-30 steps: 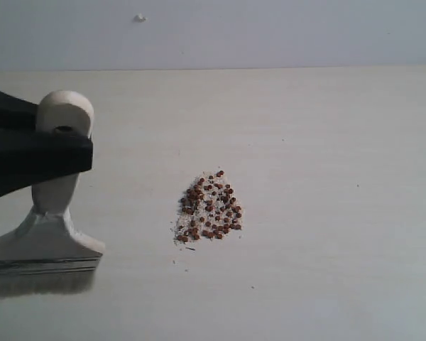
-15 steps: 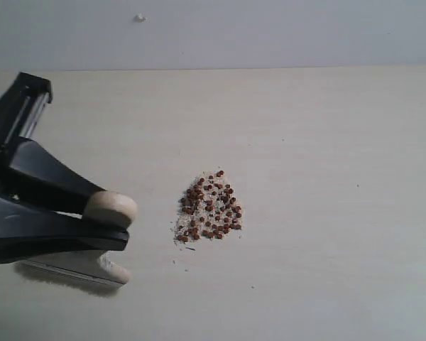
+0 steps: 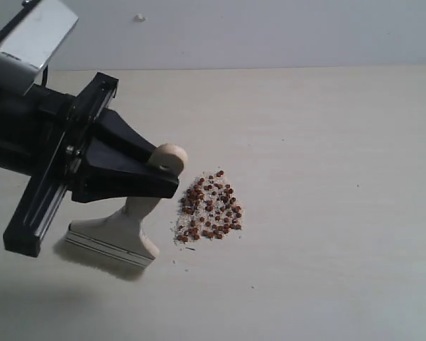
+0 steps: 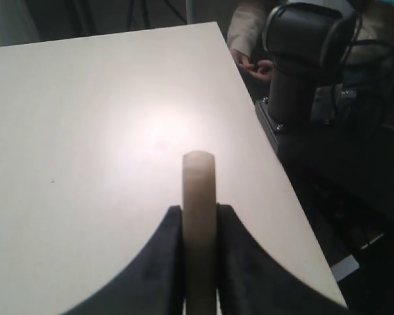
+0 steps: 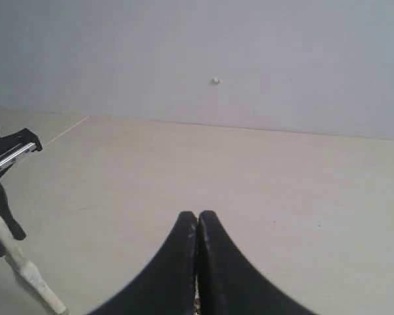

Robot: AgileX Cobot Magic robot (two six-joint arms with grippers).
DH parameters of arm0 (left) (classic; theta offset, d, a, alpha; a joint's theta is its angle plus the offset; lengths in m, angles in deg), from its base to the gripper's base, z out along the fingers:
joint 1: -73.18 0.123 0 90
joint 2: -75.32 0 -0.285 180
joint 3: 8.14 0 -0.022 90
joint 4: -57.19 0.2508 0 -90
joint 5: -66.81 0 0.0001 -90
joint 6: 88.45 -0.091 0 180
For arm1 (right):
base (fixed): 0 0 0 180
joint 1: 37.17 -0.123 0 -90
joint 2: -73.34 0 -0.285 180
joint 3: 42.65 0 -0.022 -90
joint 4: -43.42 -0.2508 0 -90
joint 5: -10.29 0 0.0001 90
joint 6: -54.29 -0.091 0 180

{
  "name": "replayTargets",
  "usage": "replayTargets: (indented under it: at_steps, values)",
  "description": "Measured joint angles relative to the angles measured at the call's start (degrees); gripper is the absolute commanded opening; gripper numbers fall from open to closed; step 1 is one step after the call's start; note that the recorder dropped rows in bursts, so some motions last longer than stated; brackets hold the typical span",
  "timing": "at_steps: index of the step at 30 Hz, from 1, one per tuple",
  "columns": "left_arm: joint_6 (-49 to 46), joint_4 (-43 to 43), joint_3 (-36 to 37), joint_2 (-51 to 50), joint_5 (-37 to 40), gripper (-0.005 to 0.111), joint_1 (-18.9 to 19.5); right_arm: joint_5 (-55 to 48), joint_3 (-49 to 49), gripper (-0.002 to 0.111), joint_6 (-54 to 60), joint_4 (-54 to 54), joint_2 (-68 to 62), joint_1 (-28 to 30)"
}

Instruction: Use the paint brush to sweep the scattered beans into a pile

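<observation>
- Tiny round reddish-brown beans (image 3: 211, 207) are speckled among whitish grainy crumbs.
- The wide flat pale-wood paint brush (image 3: 121, 231) has a silvery-grey band along its broad end.
- The left pincer (image 3: 169, 170) and the right pincer (image 5: 197, 262) are matt black.
- The smooth cream counter (image 3: 326, 142) shows a faint grain; the plain wall (image 3: 270, 32) is grey-blue.

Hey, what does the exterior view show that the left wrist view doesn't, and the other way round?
Only the exterior view: the beans bunched on the table, and the paint brush head with its bristles beside them. Only the left wrist view: a dark arm base beyond the table's edge. Both: the brush's wooden handle clamped between the left gripper fingers.
</observation>
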State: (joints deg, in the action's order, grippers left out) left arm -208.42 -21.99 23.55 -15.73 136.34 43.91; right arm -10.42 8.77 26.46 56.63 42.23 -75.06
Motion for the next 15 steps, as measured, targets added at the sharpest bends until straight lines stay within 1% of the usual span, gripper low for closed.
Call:
replayTargets:
  at_steps: [7, 11, 15]
  values:
    - [0.00, -4.51, 0.01, -1.91, -0.12, 0.000, 0.00, 0.00, 0.00, 0.000, 0.00, 0.00, 0.00, 0.00]
    - [0.26, -5.29, 0.01, -2.01, -0.12, 0.000, 0.00, 0.00, 0.00, 0.000, 0.00, 0.00, 0.00, 0.00]
    - [6.28, -5.54, 0.01, -2.01, -0.12, 0.000, 0.00, 0.00, 0.00, 0.000, 0.00, 0.00, 0.00, 0.00]
